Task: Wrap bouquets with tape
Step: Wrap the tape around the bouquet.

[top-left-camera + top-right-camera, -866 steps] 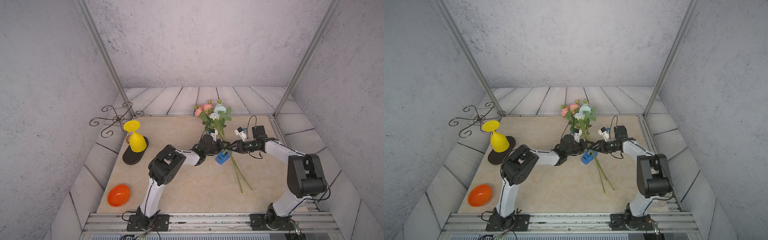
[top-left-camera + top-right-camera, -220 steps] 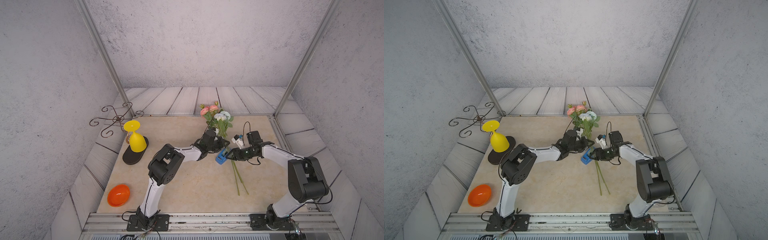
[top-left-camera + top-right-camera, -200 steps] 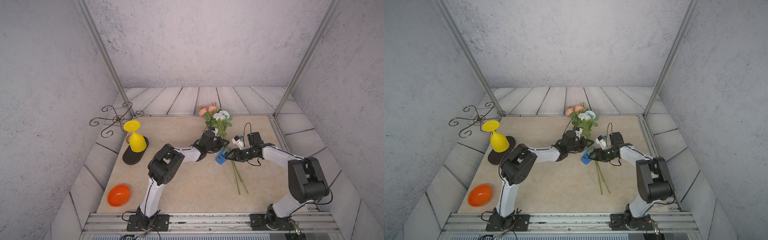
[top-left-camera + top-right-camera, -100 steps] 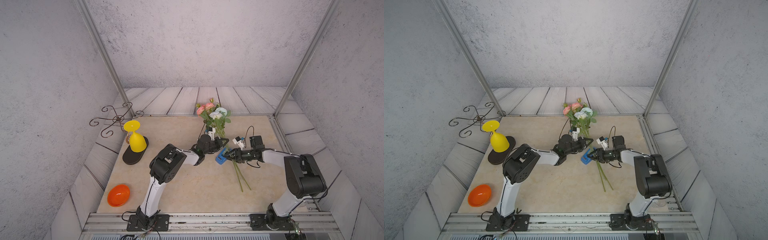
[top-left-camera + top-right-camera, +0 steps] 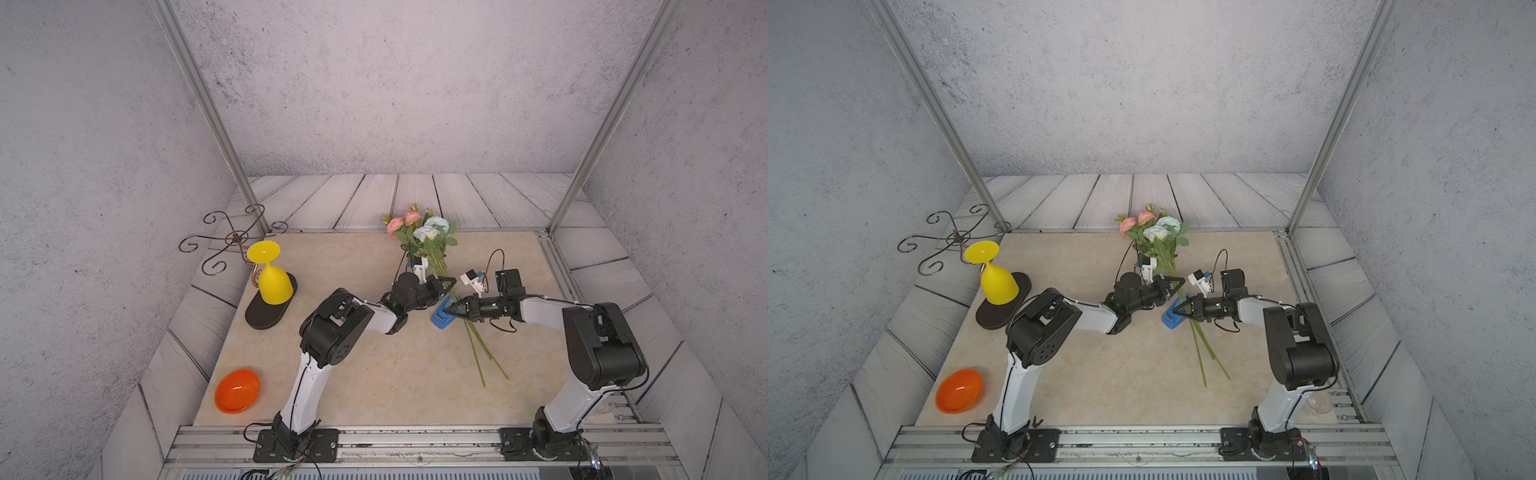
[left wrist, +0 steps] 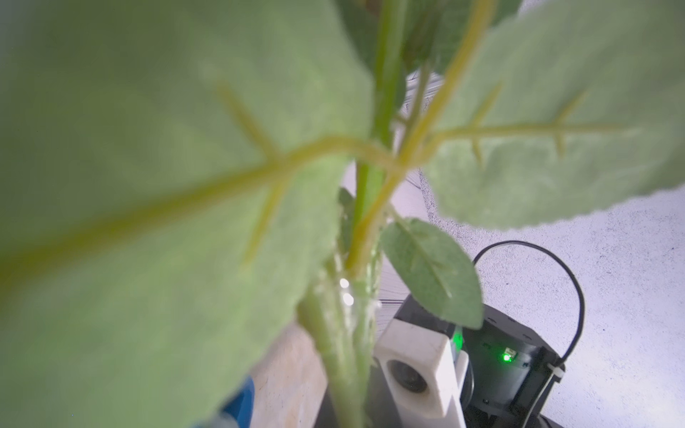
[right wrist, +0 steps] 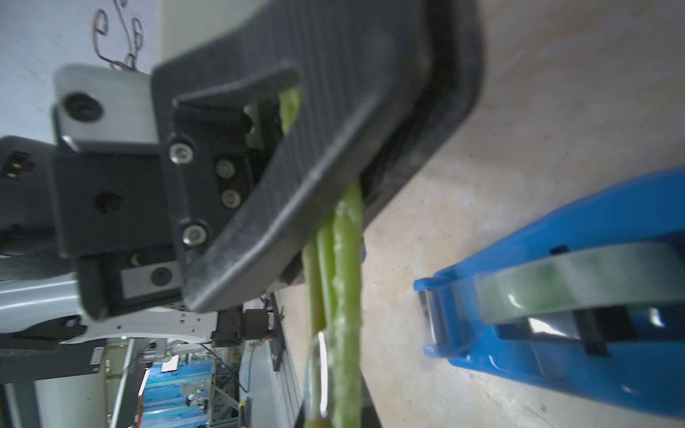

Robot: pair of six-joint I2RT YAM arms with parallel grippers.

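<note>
The bouquets are one bunch [image 5: 422, 235] [image 5: 1156, 232] of pink and pale blue-white blooms at the back of the mat. Its long green stems [image 5: 482, 353] run toward the front. My left gripper [image 5: 451, 283] [image 5: 1179, 281] is shut on the stems just below the leaves. Its black fingers [image 7: 333, 129] fill the right wrist view. My right gripper [image 5: 448, 309] [image 5: 1177, 311] is shut on the same stems a little lower, over the tape. The tape is a pale roll in a blue dispenser [image 5: 440, 318] [image 7: 556, 315]. Clear tape glints on the stems [image 6: 344, 296].
An upturned yellow goblet [image 5: 272, 278] stands on a dark oval board [image 5: 270, 309] at the left. A curled metal stand [image 5: 232, 241] is behind it. An orange bowl [image 5: 237, 390] lies at the front left. The stem ends [image 5: 1214, 374] lie on the mat.
My right gripper has closed on the stems beside the dispenser. The blooms have swung slightly to the left and front. The left gripper's hold is unchanged.
</note>
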